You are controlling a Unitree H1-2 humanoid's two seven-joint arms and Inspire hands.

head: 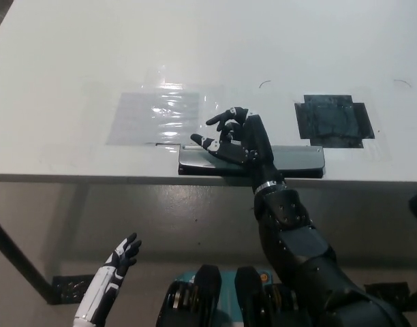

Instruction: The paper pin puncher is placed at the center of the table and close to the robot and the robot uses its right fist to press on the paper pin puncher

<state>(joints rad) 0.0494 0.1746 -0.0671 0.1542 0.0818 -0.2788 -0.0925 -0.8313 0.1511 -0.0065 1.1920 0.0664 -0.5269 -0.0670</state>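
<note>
Presently the black right hand (237, 136), fingers spread and holding nothing, apparently rests on the long grey metal paper pin puncher (297, 160) at the white table's (58, 61) near edge; white left hand (123, 252) hangs low, fingers apart.

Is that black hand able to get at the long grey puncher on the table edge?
Probably yes: the black right hand, fingers apart, is already over the long grey paper pin puncher, with nothing between them.
</note>
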